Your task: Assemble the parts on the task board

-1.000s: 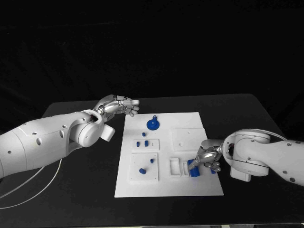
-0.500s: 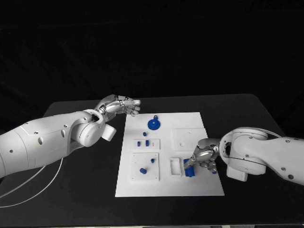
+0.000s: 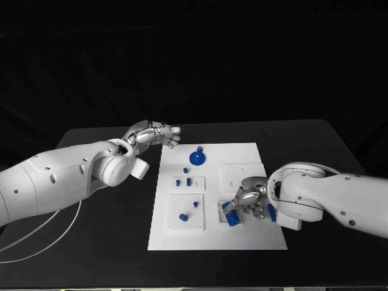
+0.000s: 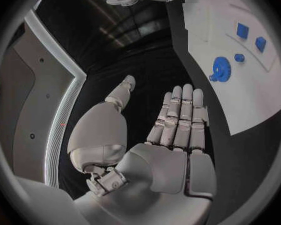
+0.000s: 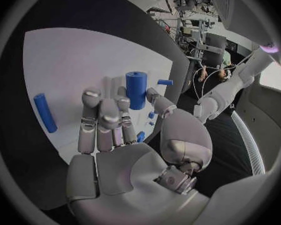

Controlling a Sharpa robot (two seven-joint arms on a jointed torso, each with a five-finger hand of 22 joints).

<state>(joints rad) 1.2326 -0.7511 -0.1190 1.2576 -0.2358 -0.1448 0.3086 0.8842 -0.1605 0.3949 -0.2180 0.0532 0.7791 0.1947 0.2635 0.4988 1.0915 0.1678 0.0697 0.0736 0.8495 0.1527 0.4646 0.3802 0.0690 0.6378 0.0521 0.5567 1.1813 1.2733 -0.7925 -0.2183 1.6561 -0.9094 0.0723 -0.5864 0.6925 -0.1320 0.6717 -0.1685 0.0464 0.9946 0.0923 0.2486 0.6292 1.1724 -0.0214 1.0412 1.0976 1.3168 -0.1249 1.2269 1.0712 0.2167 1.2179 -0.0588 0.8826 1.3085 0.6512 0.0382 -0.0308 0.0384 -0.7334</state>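
While its left hand (image 3: 152, 133) idles empty, fingers apart, right hand's (image 3: 251, 202) fingers around a smooth blue cylinder (image 5: 136, 89)

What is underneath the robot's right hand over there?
Under the right hand lies the white task board, with a blue cylinder part held in its fingers. What its palm covers cannot be seen.

Free black table (image 3: 89, 242) left of the board (image 3: 216, 239), also along its near edge. Blocked at the board's right near part by the right hand (image 3: 251, 203) among blue parts (image 3: 233, 216). Open room around the gear (image 3: 196, 159).
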